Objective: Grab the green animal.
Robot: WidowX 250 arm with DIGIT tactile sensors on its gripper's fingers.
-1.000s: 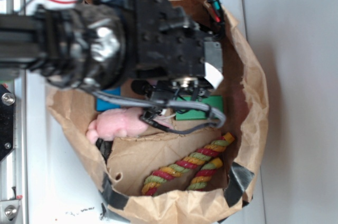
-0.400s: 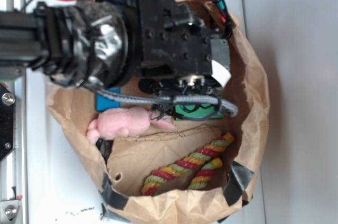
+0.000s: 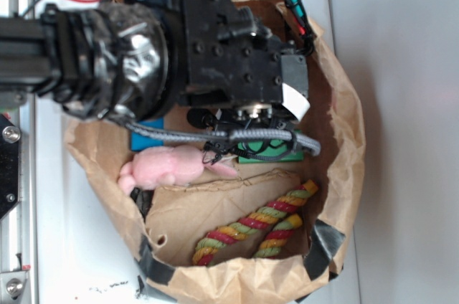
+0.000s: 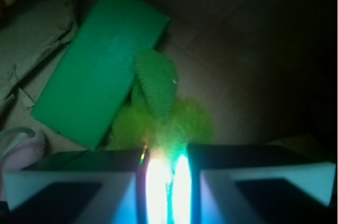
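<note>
Fingers (image 4: 68, 187) sit nearly closed on the small fuzzy lime-green plush animal (image 4: 158, 113); confirm you pinch body, not loose fur, beside the flat green rectangular block (image 4: 100, 71).

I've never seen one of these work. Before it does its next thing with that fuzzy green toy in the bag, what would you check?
1. Fingers straddle the green animal: ok, lime fuzz glows in the narrow gap.
2. Firm hold: cannot tell, glare hides contact.
3. Flat green block outside the fingers: ok, it lies beside the toy.
4. Pink plush outside them: ok, off to the side.
5. Paper bag wall clear for lifting: cannot tell, the arm hides much.
</note>
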